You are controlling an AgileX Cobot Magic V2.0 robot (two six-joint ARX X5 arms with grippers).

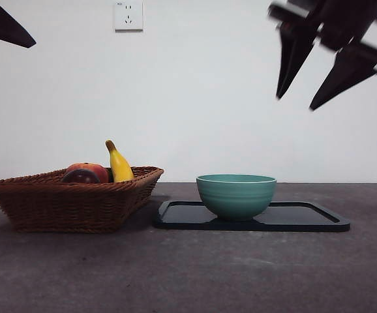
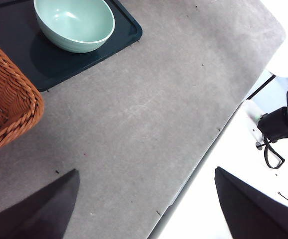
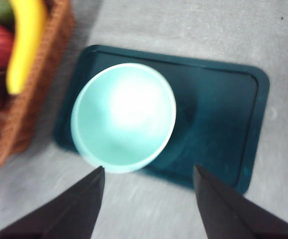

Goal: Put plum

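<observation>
1. Grey worktop [image 1: 188, 274] and a white wall face you.
2. Your left end effector [image 2: 144, 209] waits, jaws spread, holding nothing.
3. Your plum [image 1: 81, 176] lies in the wicker basket [image 1: 58, 205], beside the banana [image 1: 119, 164].
4. Your teal bowl [image 1: 235, 194] stands on the dark tray [image 1: 306, 218].
5. Your right end effector [image 3: 146, 206] hangs spread above the bowl.

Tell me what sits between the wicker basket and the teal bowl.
Front view: only the dark tray's edge and bare table separate the basket from the bowl.
</observation>
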